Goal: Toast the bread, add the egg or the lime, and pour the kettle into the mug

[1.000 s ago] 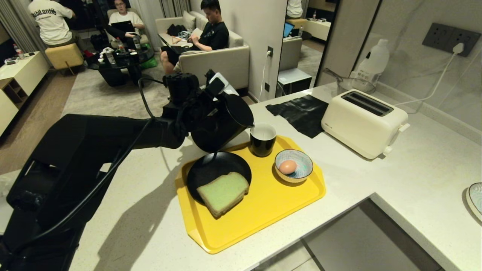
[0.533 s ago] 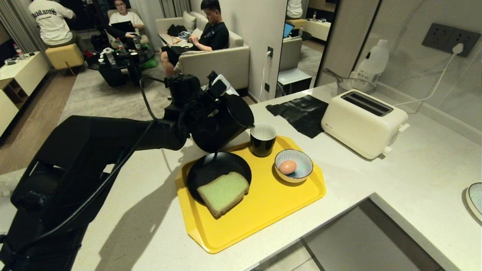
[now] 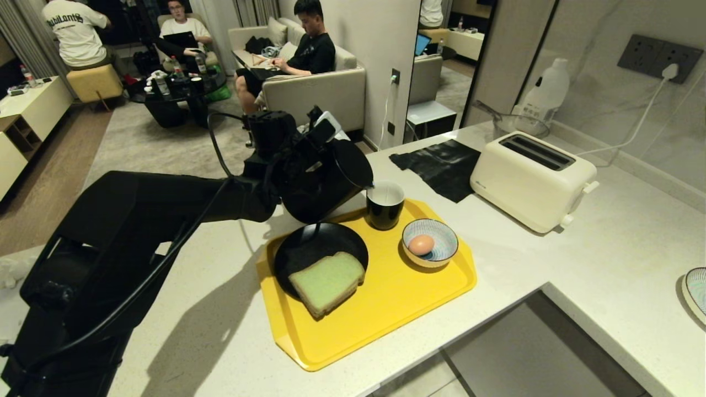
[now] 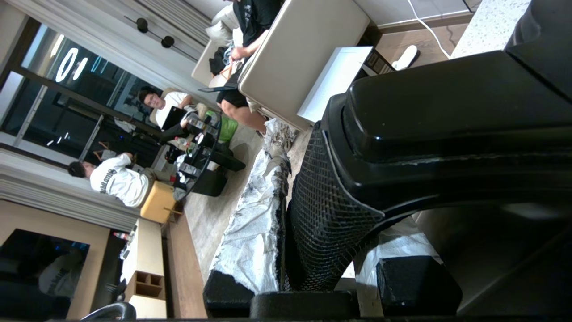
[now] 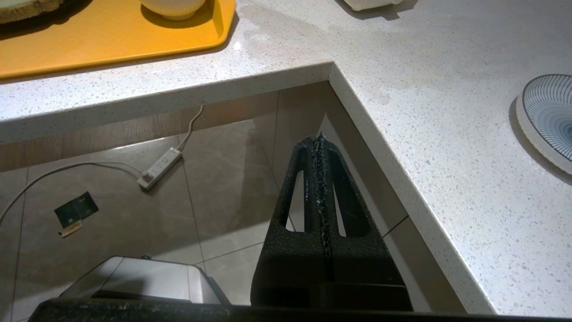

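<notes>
My right claw (image 5: 320, 147) hangs below the edge of the surface (image 5: 402, 112), over the tiled floor, with its fingers pressed together and nothing between them. It is well apart from every item of the task.

Nearest on the surface is the yellow tray (image 3: 386, 309). At its near left, the bread (image 3: 326, 283) lies pale green face up, half on a black plate (image 3: 309, 248) and overhanging the plate's near rim. To the right of the plate, a striped bowl (image 3: 441, 242) holds the egg (image 3: 421, 244). Behind the bowl, at the tray's far edge, stands the mug (image 3: 385, 205), upright, its white interior visible.

My left claw (image 3: 309, 149) is raised above the surface, to the left of the mug and behind the plate. It pinches the handle of the kettle (image 3: 325, 182); in the left wrist view the mesh-textured grip of the handle lies between the tape-wrapped fingers. The kettle is tilted toward the mug, with its spout directly at the mug's left rim. Whether liquid is flowing cannot be determined.

Farther right, a cream toaster (image 3: 532, 179) stands on the surface, both slots empty. A black cloth (image 3: 438, 165) lies between the toaster and the kettle.
</notes>
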`<state>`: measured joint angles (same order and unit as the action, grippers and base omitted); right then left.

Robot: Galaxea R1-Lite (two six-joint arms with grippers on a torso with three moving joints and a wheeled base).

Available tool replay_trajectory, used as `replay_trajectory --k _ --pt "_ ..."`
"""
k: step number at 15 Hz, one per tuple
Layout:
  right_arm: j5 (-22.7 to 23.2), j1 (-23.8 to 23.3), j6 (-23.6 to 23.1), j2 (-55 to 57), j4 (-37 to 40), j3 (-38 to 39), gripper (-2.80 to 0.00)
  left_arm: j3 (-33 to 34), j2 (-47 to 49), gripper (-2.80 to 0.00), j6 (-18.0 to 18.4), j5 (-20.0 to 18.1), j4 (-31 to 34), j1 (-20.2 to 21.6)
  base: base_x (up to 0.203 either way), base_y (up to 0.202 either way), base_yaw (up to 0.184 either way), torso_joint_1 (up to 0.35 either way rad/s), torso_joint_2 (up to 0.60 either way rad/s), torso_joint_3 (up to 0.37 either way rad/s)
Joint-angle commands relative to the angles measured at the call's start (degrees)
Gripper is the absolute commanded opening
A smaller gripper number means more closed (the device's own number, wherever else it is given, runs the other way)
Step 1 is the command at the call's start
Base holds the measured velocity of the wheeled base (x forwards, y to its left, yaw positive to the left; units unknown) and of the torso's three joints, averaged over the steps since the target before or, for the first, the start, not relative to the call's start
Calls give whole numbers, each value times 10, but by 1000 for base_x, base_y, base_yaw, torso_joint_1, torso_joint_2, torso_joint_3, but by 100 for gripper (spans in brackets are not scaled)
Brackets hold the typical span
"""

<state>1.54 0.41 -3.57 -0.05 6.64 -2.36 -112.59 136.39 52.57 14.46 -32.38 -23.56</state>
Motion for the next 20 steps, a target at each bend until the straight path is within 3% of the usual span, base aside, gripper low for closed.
replay_trajectory --k 1,20 --pt "0 0 0 0 1 0 -280 0 4 -280 4 1 -1 0 0 0 0 0 0 0" --pt "0 0 0 0 1 0 -280 0 6 -280 9 15 -1 -5 0 0 0 0 0 0"
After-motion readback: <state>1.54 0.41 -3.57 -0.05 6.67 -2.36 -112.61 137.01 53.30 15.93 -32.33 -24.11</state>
